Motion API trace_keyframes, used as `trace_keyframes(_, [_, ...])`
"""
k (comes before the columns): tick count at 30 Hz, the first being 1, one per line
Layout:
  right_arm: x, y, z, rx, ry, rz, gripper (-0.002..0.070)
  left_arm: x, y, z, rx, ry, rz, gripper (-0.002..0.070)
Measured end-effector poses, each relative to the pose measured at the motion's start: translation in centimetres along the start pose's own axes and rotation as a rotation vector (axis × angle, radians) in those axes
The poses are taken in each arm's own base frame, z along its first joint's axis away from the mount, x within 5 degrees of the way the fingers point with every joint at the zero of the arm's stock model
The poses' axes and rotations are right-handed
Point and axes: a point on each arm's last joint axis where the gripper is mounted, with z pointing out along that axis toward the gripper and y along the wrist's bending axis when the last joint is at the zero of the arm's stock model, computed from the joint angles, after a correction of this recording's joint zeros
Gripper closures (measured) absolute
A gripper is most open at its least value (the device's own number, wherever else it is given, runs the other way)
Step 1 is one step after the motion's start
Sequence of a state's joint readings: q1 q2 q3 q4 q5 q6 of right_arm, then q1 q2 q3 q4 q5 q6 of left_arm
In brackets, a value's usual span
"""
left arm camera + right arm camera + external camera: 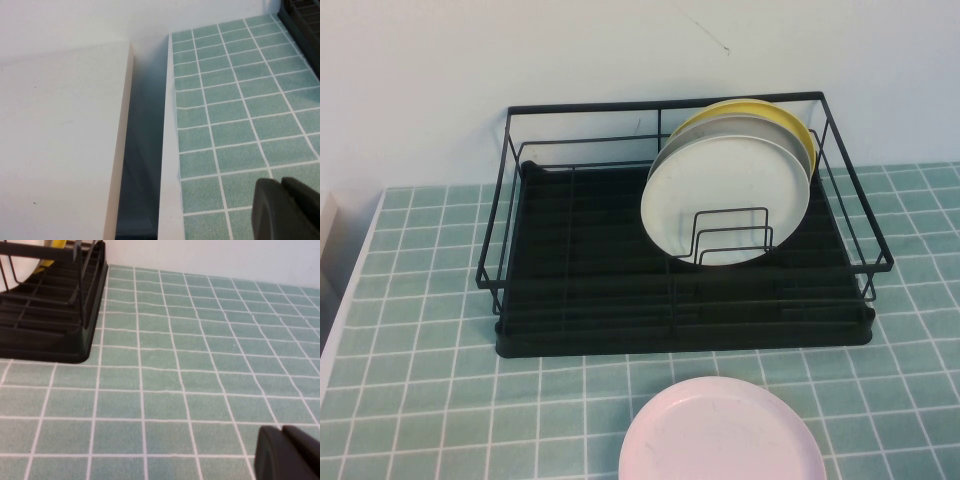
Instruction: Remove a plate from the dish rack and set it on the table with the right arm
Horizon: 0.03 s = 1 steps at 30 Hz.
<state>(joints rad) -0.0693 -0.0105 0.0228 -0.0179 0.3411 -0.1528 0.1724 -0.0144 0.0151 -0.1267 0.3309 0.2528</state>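
Note:
The pale pink plate [720, 432] lies flat on the teal tiled table [420, 300], at the near edge in front of the black wire dish rack [680, 338]. Neither arm shows in the high view. In the right wrist view my right gripper [281, 431] is shut with nothing in it, low over bare tiles, and a corner of the dish rack [50, 335] sits some way ahead of it. My left gripper [281, 181] is also shut and empty, above the tiles near the table's left edge.
Three plates stand upright in the rack's right half: a whitish one [725, 200] in front, a grey one [720, 135] behind it and a yellow one [790, 125] at the back. A white board [60, 140] lies beyond a dark gap [142, 165] at the table's left edge.

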Motion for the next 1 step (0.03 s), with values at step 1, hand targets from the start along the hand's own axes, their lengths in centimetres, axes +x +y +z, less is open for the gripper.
trace_keyframes(1, [0.0,0.0,0.0,0.0,0.0,0.0,0.0678,0.0,0.0,0.0,0.0,0.0,0.0,0.0678])
